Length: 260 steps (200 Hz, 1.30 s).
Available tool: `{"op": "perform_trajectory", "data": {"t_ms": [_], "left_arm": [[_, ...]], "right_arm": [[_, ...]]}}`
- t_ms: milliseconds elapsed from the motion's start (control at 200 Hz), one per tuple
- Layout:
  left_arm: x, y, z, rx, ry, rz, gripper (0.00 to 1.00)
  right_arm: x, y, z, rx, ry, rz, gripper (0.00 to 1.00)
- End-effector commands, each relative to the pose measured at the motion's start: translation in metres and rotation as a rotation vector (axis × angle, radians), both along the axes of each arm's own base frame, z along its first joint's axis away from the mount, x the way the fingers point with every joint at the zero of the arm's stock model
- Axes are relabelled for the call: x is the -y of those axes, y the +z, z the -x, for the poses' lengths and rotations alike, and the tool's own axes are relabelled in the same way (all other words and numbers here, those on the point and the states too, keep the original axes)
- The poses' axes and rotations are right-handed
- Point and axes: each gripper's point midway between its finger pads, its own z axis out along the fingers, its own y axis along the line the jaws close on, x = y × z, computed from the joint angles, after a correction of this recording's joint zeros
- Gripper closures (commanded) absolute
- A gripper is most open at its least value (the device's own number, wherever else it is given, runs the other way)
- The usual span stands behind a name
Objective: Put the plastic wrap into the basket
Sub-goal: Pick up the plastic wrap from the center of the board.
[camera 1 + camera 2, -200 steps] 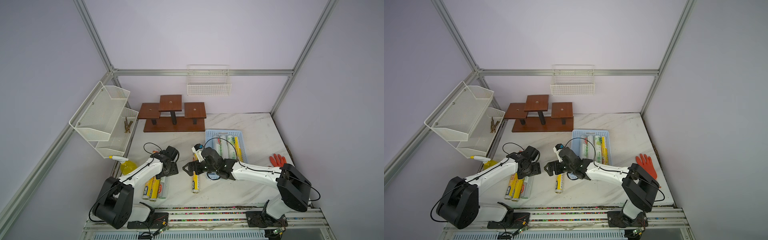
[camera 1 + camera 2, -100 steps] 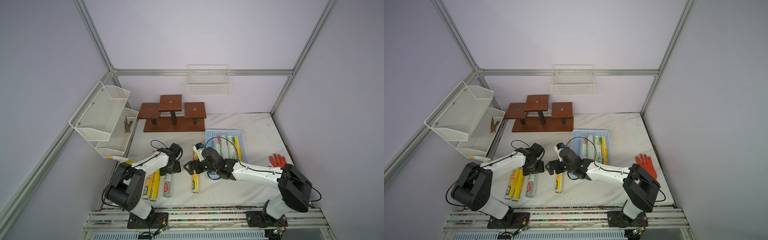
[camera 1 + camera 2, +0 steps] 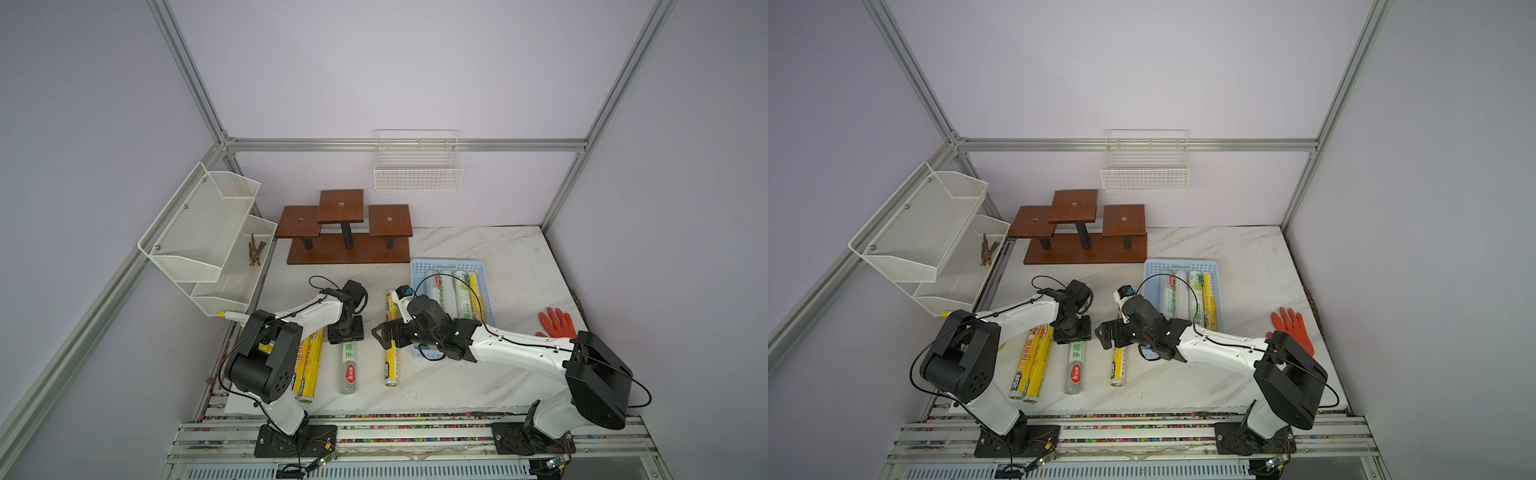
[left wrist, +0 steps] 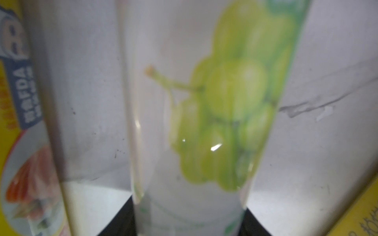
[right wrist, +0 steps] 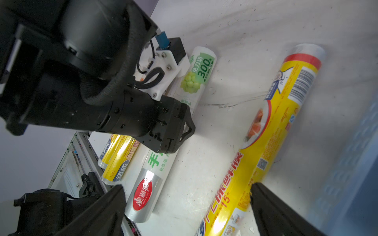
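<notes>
Beside the two yellow rolls (image 3: pixel 306 365) on your left, the left hand (image 3: pixel 345 336) has swung across and dropped onto the white-green roll (image 3: pixel 348 368); its fingers (image 4: pixel 122 221), wide a second ago, now press both sides of the sleeve, so it is grasping that roll, which lies flat on the counter (image 3: pixel 457 386); judge this the start of the next pick-up. Your right hand (image 3: pixel 384 334) has not stirred; it hangs spread wide over the single yellow roll (image 3: pixel 390 368), gripping nothing. Four rolls (image 3: pixel 459 299) lie side by side in the basket (image 3: pixel 446 264), three pale and one yellow; four wait outside it, so you are about halfway; the mesh rack (image 3: pixel 195 237) holds small brown sticks (image 3: pixel 254 249) in its lower tier.
</notes>
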Motion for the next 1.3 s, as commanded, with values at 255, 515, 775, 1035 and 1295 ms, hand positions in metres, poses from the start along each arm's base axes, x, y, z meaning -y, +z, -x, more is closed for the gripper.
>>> {"op": "perform_trajectory", "data": {"t_ms": [255,515,775,1035,1295], "left_arm": [[0.007,0.0,0.011,-0.057,-0.031,0.035,0.41],[0.013,0.021,-0.002,0.007,-0.046,0.016,0.55],[0.041,0.098,-0.034,0.247,-0.082,0.104,0.63],[0.102,0.16,-0.067,0.445,-0.13,0.359,0.66],[0.17,0.191,-0.08,0.476,-0.227,0.491,0.67]], "right_arm": [[0.018,0.01,-0.006,0.044,-0.049,0.032,0.01],[0.029,0.017,-0.009,0.064,-0.092,0.043,0.01],[0.063,0.042,-0.021,0.16,-0.243,0.036,0.01],[0.113,0.066,-0.036,0.206,-0.409,0.033,0.01],[0.167,0.057,-0.048,0.128,-0.514,-0.017,0.01]]}}
